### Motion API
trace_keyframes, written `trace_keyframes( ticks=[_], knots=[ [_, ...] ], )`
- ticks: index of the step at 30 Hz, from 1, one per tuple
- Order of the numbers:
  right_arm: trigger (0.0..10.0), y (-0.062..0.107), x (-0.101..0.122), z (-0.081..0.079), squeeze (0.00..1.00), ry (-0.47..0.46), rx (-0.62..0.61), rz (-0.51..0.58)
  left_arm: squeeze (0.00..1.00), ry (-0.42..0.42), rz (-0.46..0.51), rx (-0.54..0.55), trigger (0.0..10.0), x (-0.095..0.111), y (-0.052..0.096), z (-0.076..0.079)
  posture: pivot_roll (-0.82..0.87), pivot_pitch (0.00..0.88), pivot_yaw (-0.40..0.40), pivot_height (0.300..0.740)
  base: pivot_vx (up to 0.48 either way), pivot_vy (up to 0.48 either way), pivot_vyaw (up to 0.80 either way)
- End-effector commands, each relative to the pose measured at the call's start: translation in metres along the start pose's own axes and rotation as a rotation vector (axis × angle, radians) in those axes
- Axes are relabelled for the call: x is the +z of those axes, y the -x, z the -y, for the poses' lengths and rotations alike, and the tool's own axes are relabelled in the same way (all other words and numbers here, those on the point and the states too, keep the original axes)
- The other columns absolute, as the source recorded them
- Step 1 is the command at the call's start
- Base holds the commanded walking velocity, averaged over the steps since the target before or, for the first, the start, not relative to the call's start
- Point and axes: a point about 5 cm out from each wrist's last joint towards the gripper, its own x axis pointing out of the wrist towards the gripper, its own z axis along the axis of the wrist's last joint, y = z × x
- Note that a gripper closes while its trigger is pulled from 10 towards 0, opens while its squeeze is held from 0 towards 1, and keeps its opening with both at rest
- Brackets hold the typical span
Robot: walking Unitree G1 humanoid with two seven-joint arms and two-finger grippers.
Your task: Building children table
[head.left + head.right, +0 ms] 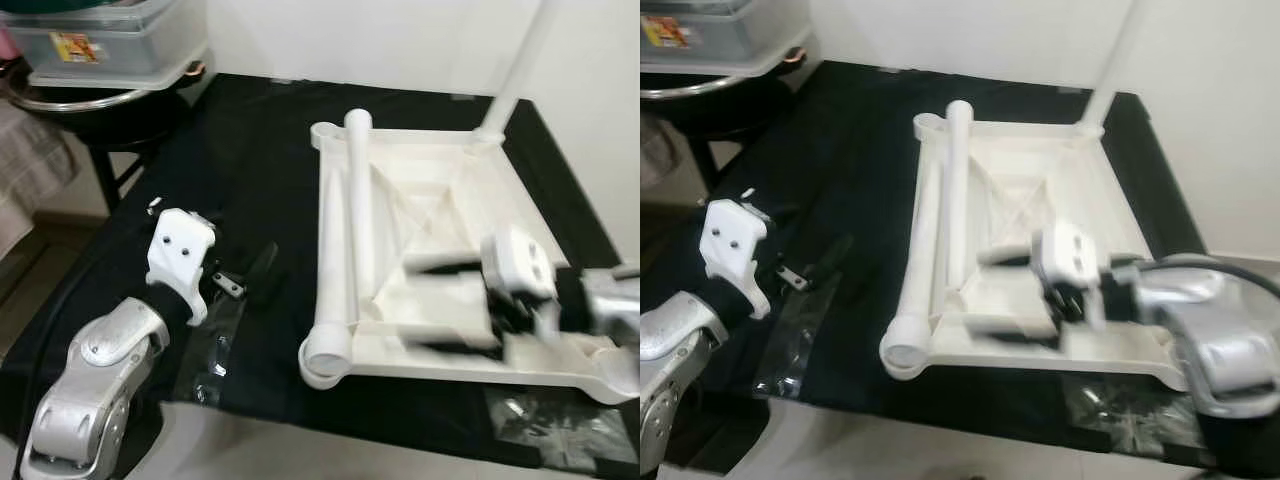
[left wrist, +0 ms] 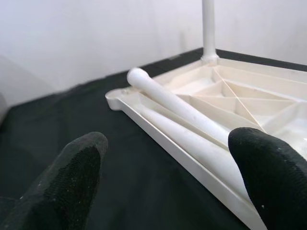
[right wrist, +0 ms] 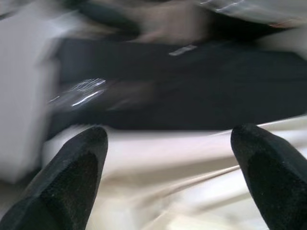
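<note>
Left eye view shows my right pincer (image 1: 430, 300), fingers apart, over the upturned tabletop (image 1: 440, 190) beside the loose legs (image 1: 345, 230), left pincer (image 1: 262, 272) apart alongside.

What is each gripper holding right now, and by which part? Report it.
Nothing is held. The left gripper is open above the black table, beside the white tabletop. The right gripper is open over that tabletop, its fingers spread with nothing between them.
</note>
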Motion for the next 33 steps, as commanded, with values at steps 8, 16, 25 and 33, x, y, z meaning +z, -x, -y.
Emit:
trace_keyframes(
  ticks=[8, 16, 25, 33],
  knots=[
    [10.0, -0.050, -0.024, -0.011, 0.00, -0.248, -0.435, 0.124, 0.00, 0.004, -0.014, -0.011, 10.0, -0.006, -0.009, 0.012, -0.02, 0.078, -0.020, 0.740, 0.000, -0.376, 0.00],
    [10.0, -0.058, -0.037, -0.021, 0.00, -0.255, -0.511, 0.071, 0.00, 0.032, -0.030, -0.035, 10.0, -0.006, -0.016, 0.015, -0.03, 0.056, -0.035, 0.740, 0.000, -0.468, 0.00],
    [10.0, -0.074, -0.047, -0.040, 0.00, -0.224, -0.505, 0.020, 0.00, -0.087, -0.130, -0.019, 10.0, -0.015, -0.031, 0.009, -0.02, 0.040, -0.038, 0.740, 0.000, -0.052, 0.00],
    [10.0, -0.079, -0.054, -0.045, 0.00, -0.200, -0.490, -0.027, 0.00, -0.220, -0.252, -0.022, 10.0, -0.020, -0.045, -0.007, -0.02, 0.037, -0.036, 0.740, 0.000, 0.000, 0.00]
  ],
)
